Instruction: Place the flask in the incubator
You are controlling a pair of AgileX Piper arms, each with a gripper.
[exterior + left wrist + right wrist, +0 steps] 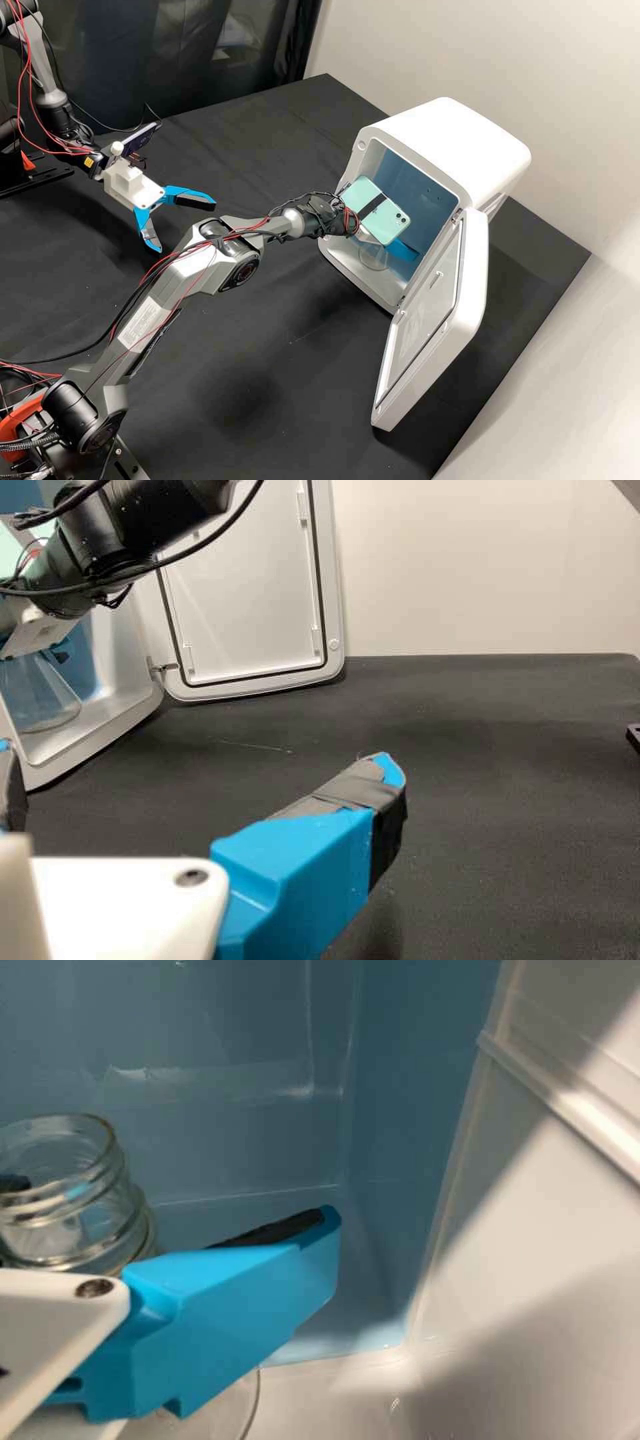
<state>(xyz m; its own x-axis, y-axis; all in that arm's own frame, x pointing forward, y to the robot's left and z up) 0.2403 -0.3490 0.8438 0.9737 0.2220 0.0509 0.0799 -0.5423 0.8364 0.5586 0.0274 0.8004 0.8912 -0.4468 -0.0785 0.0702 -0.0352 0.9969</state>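
The glass flask (60, 1200) sits low inside the open incubator (460, 147), with the right gripper (399, 251) at its neck; loose, not clamped. The gripper is best backed straight out. The left gripper (181, 223) hangs spread wide over the bench (267, 367).

The flask (60, 1195) is clear glass, conical, with a wide beaded neck. It stands upright, with its neck loose between the fingers (230, 1305) of the right gripper (165, 1210) and its broad base below the fingertips, at the white chamber floor. The incubator (460, 147) is a white housing whose blue interior encloses the fingers. Its door (433, 313) stands fully open, swung outward, off to one side of the fingers.
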